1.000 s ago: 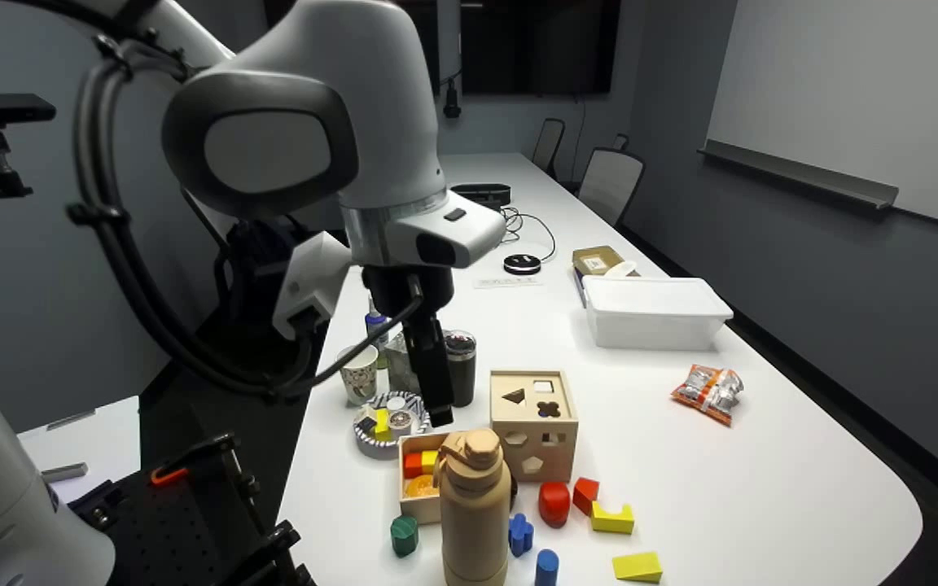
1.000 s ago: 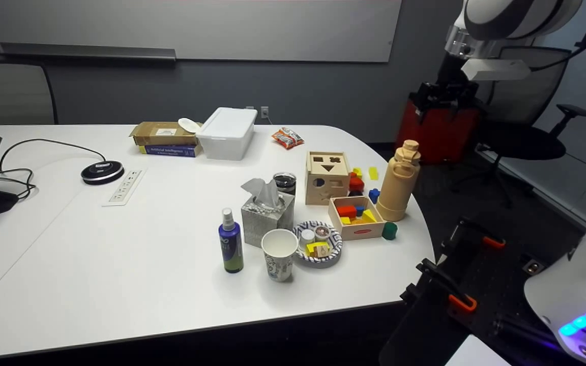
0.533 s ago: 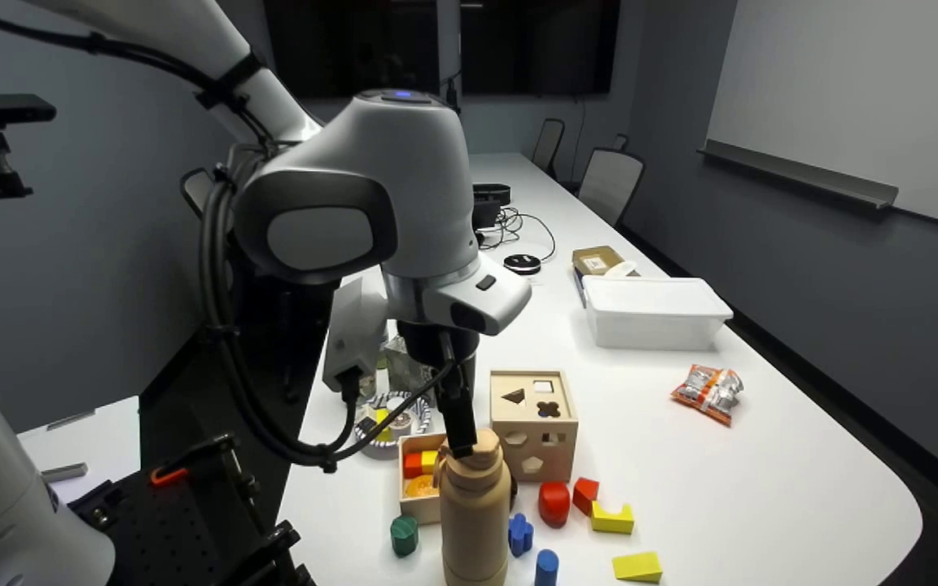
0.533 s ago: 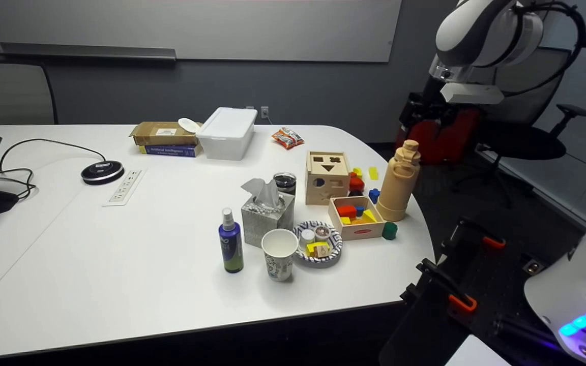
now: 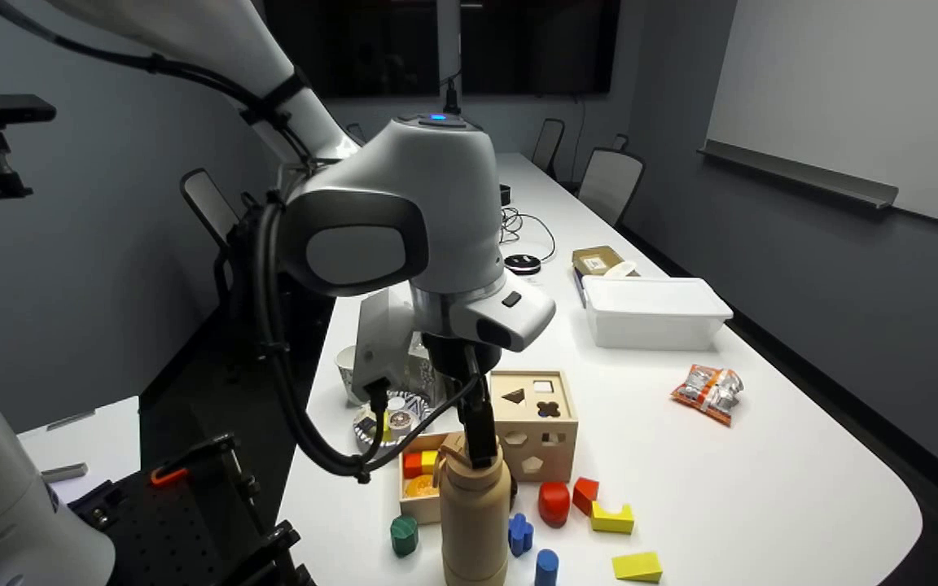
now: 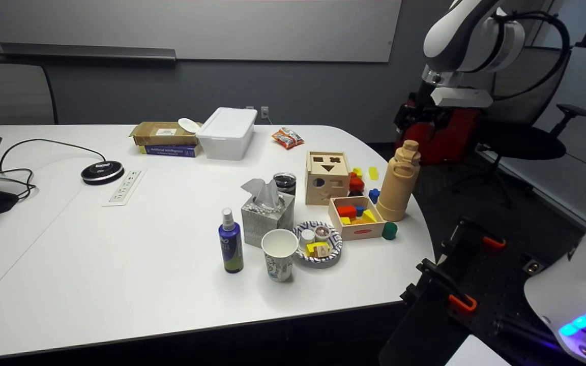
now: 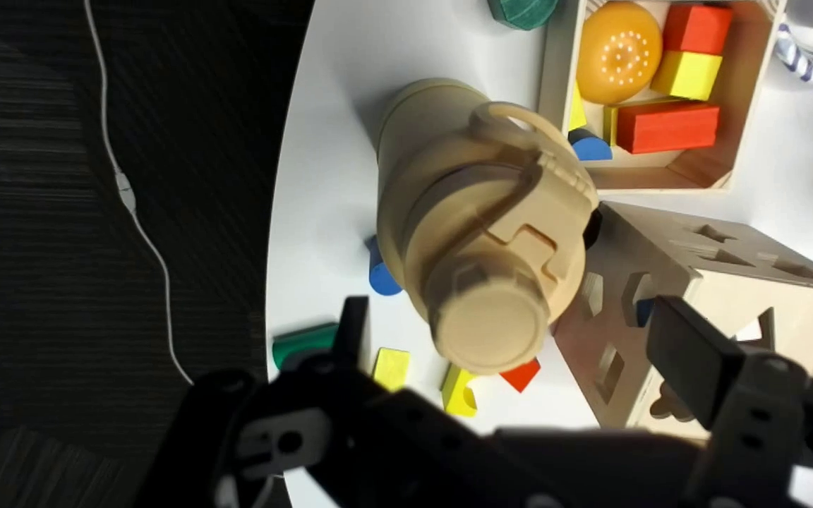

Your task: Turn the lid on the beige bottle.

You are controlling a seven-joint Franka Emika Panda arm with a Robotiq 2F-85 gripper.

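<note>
The beige bottle (image 5: 475,533) stands upright near the table's end; it also shows in an exterior view (image 6: 397,190) and in the wrist view (image 7: 417,137). Its lid (image 7: 495,328) is a round beige cap on top, on the bottle, also seen in an exterior view (image 6: 411,146). My gripper (image 7: 512,308) is open and empty, its fingers spread wide on either side of the lid in the wrist view, touching neither side. In an exterior view, a gripper finger (image 5: 481,439) hides most of the lid. The gripper (image 6: 416,126) shows dark beyond the bottle's top in an exterior view.
A wooden shape box (image 5: 534,423) and an open tray (image 6: 356,234) of blocks stand close to the bottle. Loose blocks, including a red one (image 5: 554,505) and a green one (image 6: 389,231), lie around it. A patterned plate (image 6: 318,259) and cup (image 6: 279,256) are farther off.
The arm has come down and across toward the bottle, so the finger now overlaps the bottle's top in an exterior view. The bottle and other objects have not moved.
</note>
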